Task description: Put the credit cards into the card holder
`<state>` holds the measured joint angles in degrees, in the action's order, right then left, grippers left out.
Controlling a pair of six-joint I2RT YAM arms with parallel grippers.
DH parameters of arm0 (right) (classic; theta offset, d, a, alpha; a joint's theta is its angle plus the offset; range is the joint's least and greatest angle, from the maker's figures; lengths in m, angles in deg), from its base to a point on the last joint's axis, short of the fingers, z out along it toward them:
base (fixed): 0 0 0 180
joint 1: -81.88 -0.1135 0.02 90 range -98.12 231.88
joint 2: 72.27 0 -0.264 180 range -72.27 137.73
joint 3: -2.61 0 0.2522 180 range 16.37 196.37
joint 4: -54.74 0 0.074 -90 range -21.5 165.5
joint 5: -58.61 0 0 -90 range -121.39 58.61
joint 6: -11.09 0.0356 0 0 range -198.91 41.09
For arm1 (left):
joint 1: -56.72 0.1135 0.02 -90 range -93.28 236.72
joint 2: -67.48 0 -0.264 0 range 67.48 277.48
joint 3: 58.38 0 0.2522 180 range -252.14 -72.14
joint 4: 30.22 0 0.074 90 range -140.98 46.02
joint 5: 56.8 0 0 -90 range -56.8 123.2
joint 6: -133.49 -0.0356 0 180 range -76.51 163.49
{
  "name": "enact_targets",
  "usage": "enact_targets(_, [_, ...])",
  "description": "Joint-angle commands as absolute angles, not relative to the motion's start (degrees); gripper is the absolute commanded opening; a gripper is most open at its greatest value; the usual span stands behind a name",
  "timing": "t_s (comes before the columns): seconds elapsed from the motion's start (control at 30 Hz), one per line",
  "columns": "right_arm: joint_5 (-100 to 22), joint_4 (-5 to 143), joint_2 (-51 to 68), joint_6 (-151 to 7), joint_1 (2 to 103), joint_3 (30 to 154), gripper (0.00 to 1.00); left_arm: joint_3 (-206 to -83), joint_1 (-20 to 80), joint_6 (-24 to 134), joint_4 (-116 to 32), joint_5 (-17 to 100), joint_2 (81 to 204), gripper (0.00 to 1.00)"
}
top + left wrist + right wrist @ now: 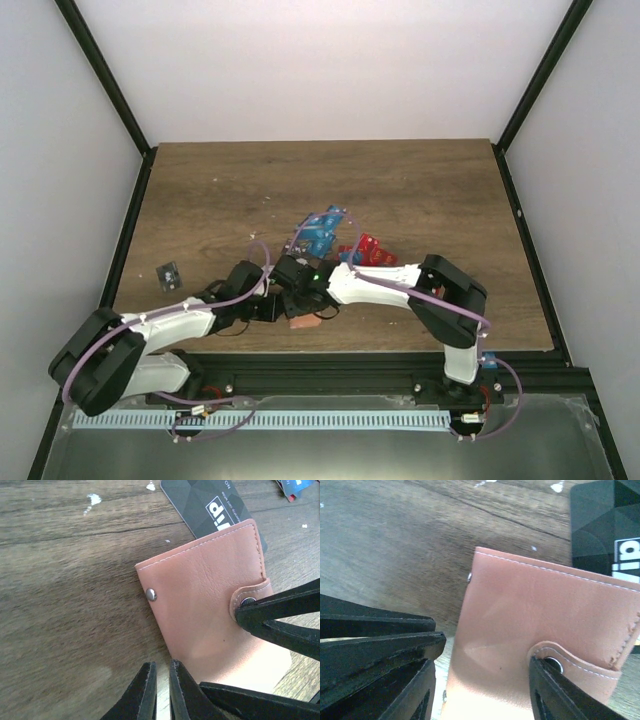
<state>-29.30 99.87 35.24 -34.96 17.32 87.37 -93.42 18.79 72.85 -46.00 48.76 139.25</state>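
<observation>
The tan-orange card holder (200, 605) lies flat near the table's front edge (304, 321), its snap strap closed, and it rests on a black card (210, 505). My left gripper (161, 685) is almost shut with nothing between its fingers, at the holder's near-left edge. My right gripper (482, 695) is open over the holder (530, 610); one fingertip (550, 685) sits at the strap's snap and the other is beside the holder's left edge. Blue cards (322, 235) and red cards (368, 248) lie in a pile behind the grippers.
A lone black card (168, 275) lies at the left of the table. Both arms meet at the front middle, wrists close together (285, 290). The table's front edge runs just below the holder.
</observation>
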Motion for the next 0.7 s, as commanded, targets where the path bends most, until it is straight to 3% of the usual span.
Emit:
enact_targets(0.0, [-43.16,93.77,34.01,-39.15,12.40,87.38,0.58,-97.99,17.14,72.23,-45.19,46.68,136.08,0.11])
enact_targets(0.17, [-44.39,90.11,27.24,-40.44,13.64,86.96,0.77,-100.00,17.17,72.63,-50.78,42.84,130.20,0.12])
enact_targets(0.37, [-44.40,87.45,18.53,-42.14,16.26,85.73,0.90,-102.68,17.26,73.88,-56.79,38.28,122.44,0.16])
enact_targets(0.5, [-36.14,88.37,11.34,-43.33,17.57,85.20,1.00,-105.63,17.35,74.18,-62.17,34.55,118.02,0.17])
enact_targets(0.57, [-30.09,89.21,7.43,-44.08,17.98,84.42,1.00,-107.56,17.42,74.10,-64.97,32.56,115.57,0.18])
enact_targets(0.67, [-22.19,88.52,1.21,-46.70,18.40,81.98,1.00,-110.80,17.43,73.68,-69.58,28.66,111.39,0.39])
